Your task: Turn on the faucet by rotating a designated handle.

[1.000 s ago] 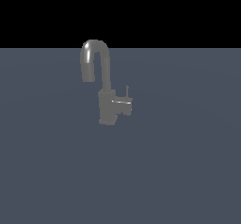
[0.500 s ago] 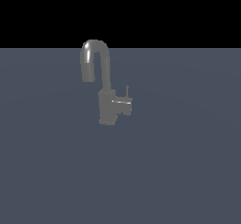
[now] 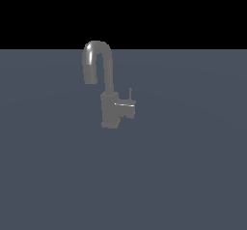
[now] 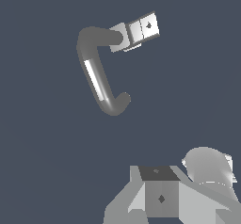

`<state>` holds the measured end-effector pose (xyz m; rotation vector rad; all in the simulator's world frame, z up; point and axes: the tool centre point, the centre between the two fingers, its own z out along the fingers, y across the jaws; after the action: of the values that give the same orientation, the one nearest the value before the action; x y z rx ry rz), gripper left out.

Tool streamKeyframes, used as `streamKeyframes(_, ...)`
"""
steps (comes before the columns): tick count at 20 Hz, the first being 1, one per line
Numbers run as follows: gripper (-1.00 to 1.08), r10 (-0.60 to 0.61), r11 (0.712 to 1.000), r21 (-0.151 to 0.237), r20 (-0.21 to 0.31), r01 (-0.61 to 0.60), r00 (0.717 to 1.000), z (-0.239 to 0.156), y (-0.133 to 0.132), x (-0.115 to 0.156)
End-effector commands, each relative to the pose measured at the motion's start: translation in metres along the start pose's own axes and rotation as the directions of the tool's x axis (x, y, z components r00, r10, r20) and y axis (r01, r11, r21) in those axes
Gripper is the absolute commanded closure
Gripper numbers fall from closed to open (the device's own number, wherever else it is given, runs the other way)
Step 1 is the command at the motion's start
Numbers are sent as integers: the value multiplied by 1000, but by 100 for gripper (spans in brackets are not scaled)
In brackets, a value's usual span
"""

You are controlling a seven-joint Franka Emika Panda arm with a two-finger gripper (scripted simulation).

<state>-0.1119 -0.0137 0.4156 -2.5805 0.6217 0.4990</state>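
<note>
The faucet [image 3: 109,96] is a dull-grey tap with a hook-shaped gooseneck spout [image 3: 96,55] on a blocky body. The handle [image 3: 127,104] is a short horizontal stub on the body's side toward the exterior view's right, with a thin upright rod [image 3: 130,93] at its end. In the wrist view the faucet's curved spout [image 4: 96,75] shows from above, with the pale blocky handle [image 4: 143,28] at the body. Grey parts of my gripper [image 4: 160,199] show at the wrist view's edge, well apart from the faucet. Its fingers are not clear. No arm shows in the exterior view.
The faucet stands on a flat blue-grey surface [image 3: 183,176] that fills most of both views. A black band [image 3: 123,11] lies behind it in the exterior view. A pale rounded part of the arm [image 4: 207,166] sits beside the gripper.
</note>
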Motion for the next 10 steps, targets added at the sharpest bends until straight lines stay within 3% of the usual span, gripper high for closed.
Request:
streamKeyframes(1, 108, 47, 998, 47, 39, -49, 998, 4, -2, 17)
streamKeyframes(10, 108, 201, 949, 203, 205, -242, 958, 23, -2, 79)
